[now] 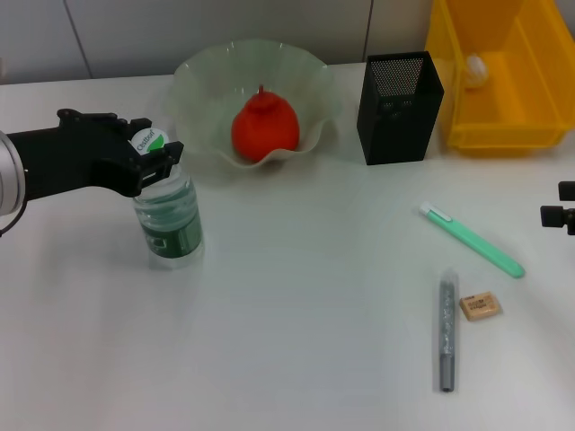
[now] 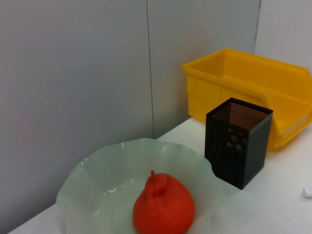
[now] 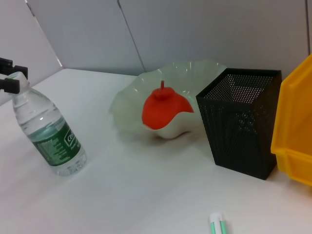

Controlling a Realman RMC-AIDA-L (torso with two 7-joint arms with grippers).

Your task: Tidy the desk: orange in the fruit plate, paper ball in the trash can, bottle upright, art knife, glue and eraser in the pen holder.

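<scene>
Bottle [image 1: 169, 221] upright — neck between the closed fingers of left gripper [image 1: 153, 153] — right gripper's state unclear.

The bottle [image 1: 168, 223] bears small print on its white cap [image 1: 147, 142] and dark green label [image 3: 57, 143], and the eraser [image 1: 479, 306] has faint printing on its top, but only the name C'estbon can be read.

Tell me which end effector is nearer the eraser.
Right. The right end effector sits at the table's right edge, just beyond the eraser. The left end effector is across the table at the bottle cap.
</scene>
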